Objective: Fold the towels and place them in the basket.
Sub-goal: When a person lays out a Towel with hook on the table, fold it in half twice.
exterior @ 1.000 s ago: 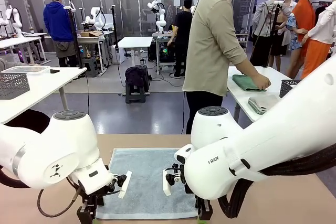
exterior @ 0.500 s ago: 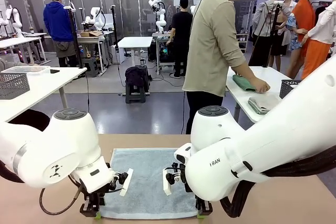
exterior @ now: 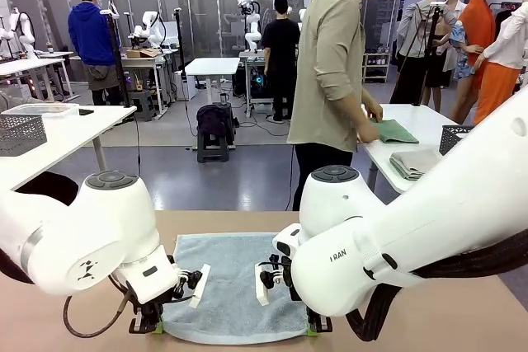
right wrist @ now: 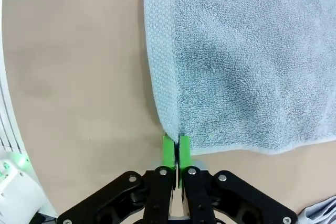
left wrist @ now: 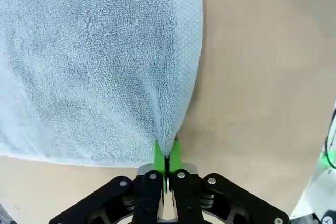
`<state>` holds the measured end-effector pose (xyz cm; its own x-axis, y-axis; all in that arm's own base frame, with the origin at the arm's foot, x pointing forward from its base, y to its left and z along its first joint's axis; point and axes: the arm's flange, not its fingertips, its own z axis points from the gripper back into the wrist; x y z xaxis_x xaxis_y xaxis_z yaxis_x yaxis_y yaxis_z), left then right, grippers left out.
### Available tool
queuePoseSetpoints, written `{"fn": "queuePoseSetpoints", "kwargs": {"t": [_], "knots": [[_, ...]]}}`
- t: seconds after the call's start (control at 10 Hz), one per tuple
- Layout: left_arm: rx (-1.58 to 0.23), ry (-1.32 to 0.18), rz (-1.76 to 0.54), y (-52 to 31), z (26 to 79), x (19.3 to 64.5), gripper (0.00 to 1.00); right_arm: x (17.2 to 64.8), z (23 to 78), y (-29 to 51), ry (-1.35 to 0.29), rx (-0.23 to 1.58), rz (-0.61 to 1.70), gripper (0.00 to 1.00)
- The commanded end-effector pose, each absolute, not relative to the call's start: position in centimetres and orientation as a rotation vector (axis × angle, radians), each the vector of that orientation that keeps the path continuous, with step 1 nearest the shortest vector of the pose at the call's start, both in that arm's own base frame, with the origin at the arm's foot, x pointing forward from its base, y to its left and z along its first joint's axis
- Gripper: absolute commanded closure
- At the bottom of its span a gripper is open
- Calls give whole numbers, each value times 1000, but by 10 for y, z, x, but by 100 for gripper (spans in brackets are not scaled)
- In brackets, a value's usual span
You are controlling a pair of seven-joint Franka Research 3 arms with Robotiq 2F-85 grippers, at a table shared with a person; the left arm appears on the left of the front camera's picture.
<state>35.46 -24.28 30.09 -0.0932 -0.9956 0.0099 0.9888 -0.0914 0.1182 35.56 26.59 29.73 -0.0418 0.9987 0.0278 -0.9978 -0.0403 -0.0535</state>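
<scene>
- towel [exterior: 231, 282]: pale blue-grey terry cloth, spread flat at the lower centre of the front view, on the tan table [exterior: 462, 319]; its near edge lies at the bottom of the frame, lifted a little at both near corners.
- left gripper [exterior: 151, 325]: lower left of the front view, at the towel's near left corner.
- left gripper, own wrist view [left wrist: 167, 150]: bottom centre of the frame; green pads pressed together with the towel [left wrist: 94, 61] corner pinched between them. the cloth rises in a puckered ridge from the pads and fans out over the upper left of the frame; bare table [left wrist: 262, 77] takes the right side.
- right gripper [exterior: 318, 327]: lower centre-right of the front view, at the towel's near right corner, under the bulky white arm.
- right gripper, own wrist view [right wrist: 176, 145]: bottom centre; green pads closed on the towel [right wrist: 247, 56] corner where the woven hem band meets the pile. the cloth spreads over the upper right; table [right wrist: 68, 77] fills the left.
- person [exterior: 330, 63]: upper centre of the front view, standing turned towards a white side table [exterior: 429, 121] at the right, both hands on a green cloth [exterior: 394, 130].
- folded grey cloths [exterior: 412, 162]: on that side table, below the green cloth.
- dark mesh basket [exterior: 452, 136]: right edge of that table, partly hidden by the right arm.
</scene>
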Motion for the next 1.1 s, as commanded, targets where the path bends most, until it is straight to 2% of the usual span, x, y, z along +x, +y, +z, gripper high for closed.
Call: {"fn": "queuePoseSetpoints", "kwargs": {"t": [0.0,0.3,0.6,0.7,1.0], "knots": [[112,-134,-1651,-242,296,349,100,354,295,267,-54,-19,1603,100],[61,-103,-1657,-244,299,349,100,352,299,269,-54,-31,1596,100],[84,-117,-1663,-244,302,355,100,356,297,266,-65,-19,1612,100],[82,-113,-1663,-244,301,354,96,355,298,266,-65,-19,1612,96],[142,-114,-1640,-242,329,352,96,352,320,274,-41,-36,1641,96]]}}
